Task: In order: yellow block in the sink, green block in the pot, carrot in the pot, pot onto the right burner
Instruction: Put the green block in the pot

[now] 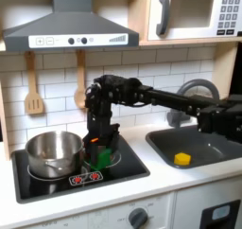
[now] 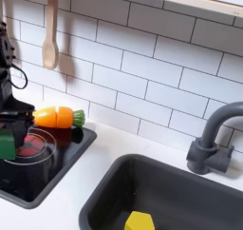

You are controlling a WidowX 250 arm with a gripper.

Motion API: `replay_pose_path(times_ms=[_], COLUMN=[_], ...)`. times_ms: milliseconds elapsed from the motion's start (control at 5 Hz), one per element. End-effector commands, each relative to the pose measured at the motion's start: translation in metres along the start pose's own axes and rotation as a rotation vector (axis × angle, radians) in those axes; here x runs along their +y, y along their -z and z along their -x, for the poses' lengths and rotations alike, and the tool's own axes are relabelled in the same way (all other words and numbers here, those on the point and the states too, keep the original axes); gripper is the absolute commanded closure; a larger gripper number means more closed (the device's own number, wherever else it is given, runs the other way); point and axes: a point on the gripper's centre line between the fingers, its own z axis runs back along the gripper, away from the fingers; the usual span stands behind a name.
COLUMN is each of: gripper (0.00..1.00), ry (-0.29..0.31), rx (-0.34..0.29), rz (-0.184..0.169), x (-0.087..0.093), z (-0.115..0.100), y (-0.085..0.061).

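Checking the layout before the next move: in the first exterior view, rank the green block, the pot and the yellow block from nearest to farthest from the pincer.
1. Green block: at the pincer, on the stovetop.
2. Pot: on the first exterior view's left burner.
3. Yellow block: in the sink, on the first exterior view's right.

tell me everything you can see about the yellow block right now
The yellow block is a small plain hexagonal prism, matte and evenly yellow, seemingly plastic or painted wood. It lies on the floor of the dark grey sink, near the front in the first exterior view; the second exterior view catches its top at the bottom edge. It rests flat with nothing else touching it. The gripper is away over the stovetop, at the green block.
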Motion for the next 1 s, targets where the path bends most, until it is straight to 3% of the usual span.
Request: replay_pose_path(times_ms=[0, 600, 800], gripper=[0.0, 0.0, 0.0], ry=[0.003, 0.002, 0.006], rx=[0.001, 0.0, 0.017], rz=[0.0, -0.008, -0.007], x=[-0.003, 0.002, 0.004], z=[0.0, 0.001, 0.002], y=[0.002, 0.011, 0.022])
